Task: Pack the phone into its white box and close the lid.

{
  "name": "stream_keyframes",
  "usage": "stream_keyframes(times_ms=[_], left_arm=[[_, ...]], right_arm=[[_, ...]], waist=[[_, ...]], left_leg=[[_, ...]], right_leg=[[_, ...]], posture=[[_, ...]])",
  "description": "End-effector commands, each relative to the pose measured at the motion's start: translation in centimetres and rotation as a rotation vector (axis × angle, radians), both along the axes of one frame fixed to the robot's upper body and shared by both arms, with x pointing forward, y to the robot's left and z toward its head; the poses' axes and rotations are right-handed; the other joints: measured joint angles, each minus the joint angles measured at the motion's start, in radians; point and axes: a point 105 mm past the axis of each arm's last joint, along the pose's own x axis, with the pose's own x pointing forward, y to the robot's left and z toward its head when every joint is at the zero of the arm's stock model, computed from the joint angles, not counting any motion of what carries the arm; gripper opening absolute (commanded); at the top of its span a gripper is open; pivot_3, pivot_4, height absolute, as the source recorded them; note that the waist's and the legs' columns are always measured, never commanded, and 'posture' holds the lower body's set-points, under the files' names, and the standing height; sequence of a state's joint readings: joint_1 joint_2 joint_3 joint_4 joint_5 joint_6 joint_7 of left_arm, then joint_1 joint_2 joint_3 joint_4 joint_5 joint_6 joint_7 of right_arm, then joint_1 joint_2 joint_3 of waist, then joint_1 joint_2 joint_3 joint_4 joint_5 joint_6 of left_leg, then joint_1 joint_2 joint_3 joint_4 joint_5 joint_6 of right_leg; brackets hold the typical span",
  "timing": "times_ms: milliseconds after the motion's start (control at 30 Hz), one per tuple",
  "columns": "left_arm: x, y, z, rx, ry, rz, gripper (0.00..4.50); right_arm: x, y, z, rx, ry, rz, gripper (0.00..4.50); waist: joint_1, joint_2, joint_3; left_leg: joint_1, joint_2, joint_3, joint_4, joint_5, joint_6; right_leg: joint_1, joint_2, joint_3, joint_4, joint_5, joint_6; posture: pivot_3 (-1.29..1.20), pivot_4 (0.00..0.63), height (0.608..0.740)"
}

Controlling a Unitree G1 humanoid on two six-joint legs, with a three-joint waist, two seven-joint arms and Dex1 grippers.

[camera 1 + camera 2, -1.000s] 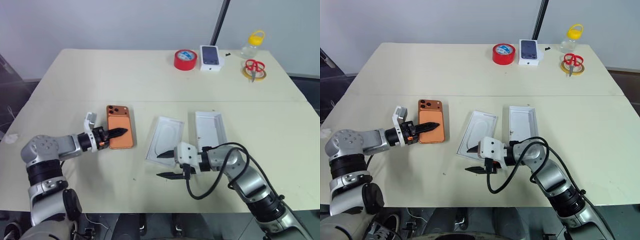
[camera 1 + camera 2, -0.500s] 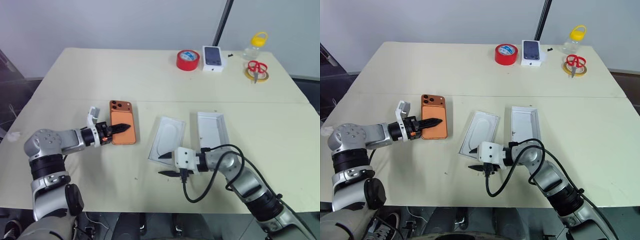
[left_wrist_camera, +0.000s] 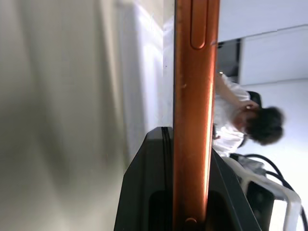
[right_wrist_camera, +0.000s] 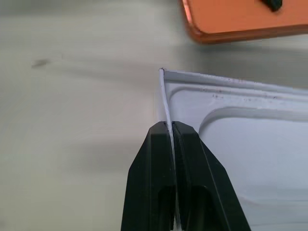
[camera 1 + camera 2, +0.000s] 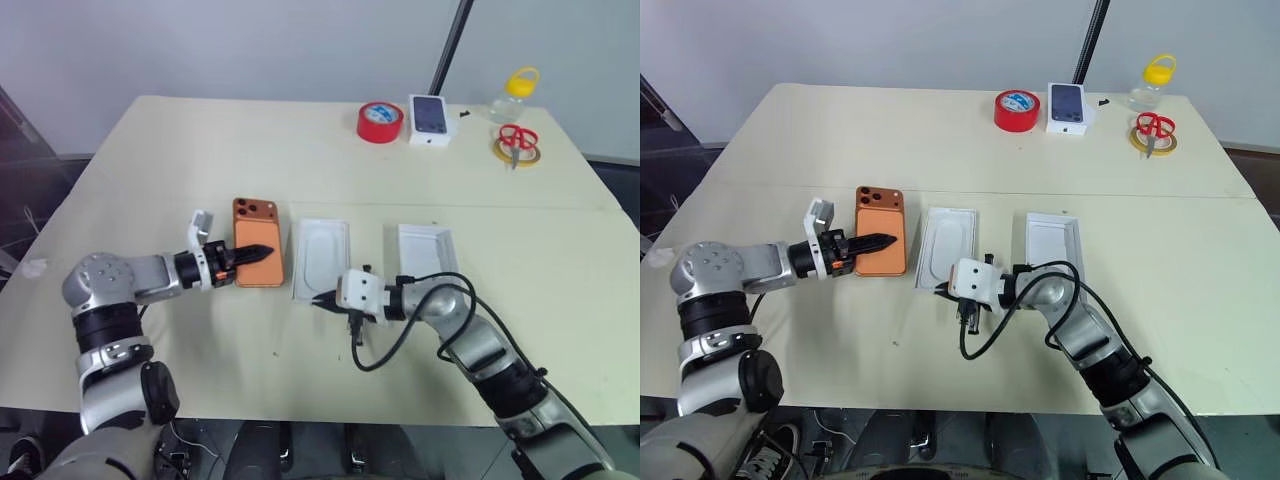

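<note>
The copper-orange phone (image 5: 258, 256) is being held by the left end effector (image 5: 250, 254), whose fingers are clamped on it from its left side; in the left wrist view the phone's edge (image 3: 191, 110) is being pinched between the two black fingers (image 3: 144, 192). The phone is being kept left of centre over the table (image 5: 200, 150), just beside the white box tray (image 5: 319, 256) on its right. The near wall of that tray is being gripped by the right end effector (image 5: 326, 299), its fingers (image 4: 161, 159) being pressed together on the thin white rim. Further right, apart from the tray, the white lid (image 5: 426, 252) is lying open side up. At the far right of the table, a red tape roll (image 5: 380, 121), a small white box with a phone picture (image 5: 430, 114), a yellow-capped bottle (image 5: 515, 88) and red scissors (image 5: 515, 138) are being left.
</note>
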State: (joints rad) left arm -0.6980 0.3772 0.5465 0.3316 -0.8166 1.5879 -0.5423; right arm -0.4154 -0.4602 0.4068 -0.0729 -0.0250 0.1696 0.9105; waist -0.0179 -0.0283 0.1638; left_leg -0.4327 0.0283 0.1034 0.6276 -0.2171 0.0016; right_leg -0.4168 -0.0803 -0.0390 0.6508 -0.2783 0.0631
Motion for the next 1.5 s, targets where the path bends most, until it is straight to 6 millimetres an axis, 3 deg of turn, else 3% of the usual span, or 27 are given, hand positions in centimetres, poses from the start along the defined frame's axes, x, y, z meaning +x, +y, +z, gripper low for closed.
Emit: stream_keyframes(times_ms=[33, 67, 100, 200, 267, 433, 633, 867, 933, 967, 1100, 1500], left_arm=[[0.5, -0.8, 2.0, -0.043, -0.084, -0.007, 0.08], [0.6, -1.2, 1.9, -0.044, -0.086, -0.014, 0.08], [0.6, -1.6, 1.9, -0.044, -0.088, -0.027, 0.08], [0.8, -2.4, 1.7, -0.047, -0.085, -0.048, 0.08], [1.1, -3.2, 1.5, -0.04, -0.081, -0.068, 0.08], [1.9, -5.6, 1.2, -0.039, -0.091, -0.126, 0.08], [1.7, -7.9, 0.2, -0.061, -0.052, -0.203, 0.08], [1.4, -8.0, -0.2, -0.067, -0.046, -0.218, 0.08], [1.3, -8.2, -0.6, -0.041, -0.039, -0.22, 0.98], [1.3, -8.3, -0.8, -0.033, -0.036, -0.224, 1.22], [1.1, -8.3, -1.2, 0.024, -0.05, -0.228, 3.15], [0.1, -7.3, 0.2, 0.19, -0.198, -0.271, 3.15]], right_arm=[[-0.3, 0.5, 1.1, 0.049, -0.023, 0.031, 0.01], [-0.6, 0.7, 1.2, 0.061, 0.002, 0.043, 0.01], [-1.1, 0.7, 1.0, 0.057, 0.018, 0.06, 0.32], [-1.7, 0.6, 1.0, 0.033, 0.006, 0.082, 1.49], [-1.6, 0.5, 2.1, 0.063, -0.006, 0.072, 2.45], [-0.3, -1.8, 6.2, 0.189, -0.014, -0.032, 2.45], [0.9, -7.1, 5.3, 0.091, -0.03, -0.183, 2.45], [0.8, -6.9, 5.2, 0.112, -0.041, -0.204, 2.45], [1.0, -6.7, 5.2, 0.111, -0.047, -0.205, 2.51], [1.1, -6.7, 5.2, 0.113, -0.048, -0.207, 2.51], [1.5, -7.0, 5.1, 0.095, -0.057, -0.211, 2.51], [1.7, -5.9, 4.7, 0.107, -0.055, -0.191, 2.51]], waist=[[0.003, 0.0, 0.0], [0.004, 0.0, 0.0], [0.004, 0.0, 0.0], [0.004, 0.0, 0.0], [0.004, 0.0, 0.0], [0.007, 0.0, 0.0], [0.007, 0.0, 0.0], [0.003, 0.0, 0.001], [0.005, 0.0, 0.001], [0.006, 0.0, 0.001], [0.007, 0.0, 0.001], [0.005, 0.001, 0.001]], left_leg=[[0.0, 0.0, 0.0, 0.0, 0.0, 0.0], [0.0, 0.0, 0.0, 0.0, 0.0, 0.0], [0.0, 0.0, 0.0, 0.0, 0.0, 0.0], [-0.001, 0.0, 0.0, 0.0, 0.001, 0.002], [-0.002, 0.0, 0.0, 0.001, 0.001, 0.003], [-0.002, 0.0, -0.001, 0.002, 0.001, 0.002], [-0.002, 0.0, 0.0, 0.002, -0.001, 0.004], [-0.006, 0.003, 0.0, 0.002, 0.002, 0.007], [-0.006, 0.003, 0.0, 0.004, 0.002, 0.007], [-0.006, 0.003, 0.0, 0.005, 0.002, 0.007], [-0.009, 0.002, 0.0, 0.009, 0.002, 0.008], [-0.009, 0.003, -0.001, 0.011, 0.002, 0.009]], right_leg=[[0.0, 0.0, 0.0, 0.0, 0.0, 0.0], [0.0, 0.0, 0.0, 0.0, 0.0, 0.001], [0.0, 0.0, 0.0, 0.0, 0.001, 0.003], [0.0, 0.0, -0.001, -0.001, 0.002, 0.003], [0.0, 0.0, -0.001, -0.001, 0.002, 0.003], [0.0, 0.0, -0.001, 0.0, 0.002, 0.002], [0.002, -0.001, -0.002, -0.003, 0.0, 0.0], [-0.004, 0.003, -0.002, 0.001, 0.002, 0.004], [-0.004, 0.003, -0.003, 0.001, 0.002, 0.004], [-0.004, 0.003, -0.003, 0.002, 0.002, 0.004], [-0.004, 0.003, -0.003, 0.002, 0.002, 0.004], [-0.004, 0.003, -0.003, 0.005, 0.002, 0.003]], posture=[[0.0, 0.15, 0.735], [0.0, 0.15, 0.735], [0.0, 0.15, 0.735], [0.0, 0.15, 0.735], [0.0, 0.15, 0.735], [0.0, 0.15, 0.735], [0.0, 0.15, 0.735], [0.0, 0.15, 0.735], [0.0, 0.15, 0.735], [0.0, 0.15, 0.735], [0.0, 0.15, 0.735], [0.0, 0.15, 0.735]])
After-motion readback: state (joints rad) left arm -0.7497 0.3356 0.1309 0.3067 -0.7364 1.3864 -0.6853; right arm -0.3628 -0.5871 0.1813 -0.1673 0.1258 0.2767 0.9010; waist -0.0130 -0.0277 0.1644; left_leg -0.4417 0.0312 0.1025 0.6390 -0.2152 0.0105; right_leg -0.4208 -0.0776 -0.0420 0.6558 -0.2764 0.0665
